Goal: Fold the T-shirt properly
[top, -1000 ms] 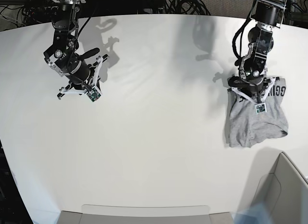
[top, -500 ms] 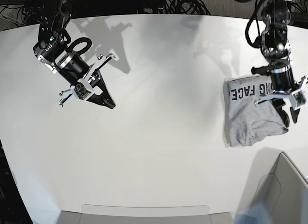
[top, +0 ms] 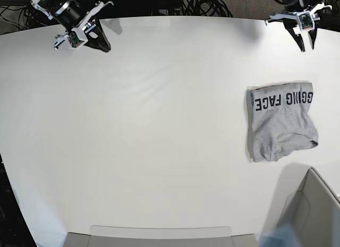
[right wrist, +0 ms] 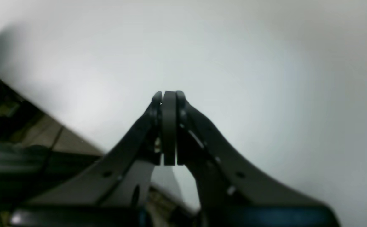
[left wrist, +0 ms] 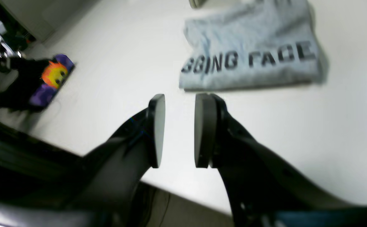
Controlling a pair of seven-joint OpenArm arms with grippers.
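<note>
The T-shirt (top: pixel 280 122) lies folded into a compact grey bundle on the right of the white table, its black "GING FACE" lettering facing up; in the left wrist view the T-shirt (left wrist: pixel 249 53) sits just beyond the fingers. My left gripper (top: pixel 307 45) hangs at the table's far right edge, well clear of the shirt. It is open, and my left gripper (left wrist: pixel 180 97) has nothing between its pads. My right gripper (top: pixel 105 47) is at the far left edge over bare table, and the right wrist view shows my right gripper (right wrist: pixel 169 94) shut and empty.
A grey box (top: pixel 313 210) stands at the near right corner, just below the shirt. A low grey tray edge (top: pixel 159 233) runs along the near side. Black cables (top: pixel 202 2) lie behind the table. A dark item with an orange-yellow figure (left wrist: pixel 49 77) lies on the table.
Both arms have pulled back and up to the table's far edge. The left gripper has come away from the T-shirt, which stays folded with the lettering showing.
</note>
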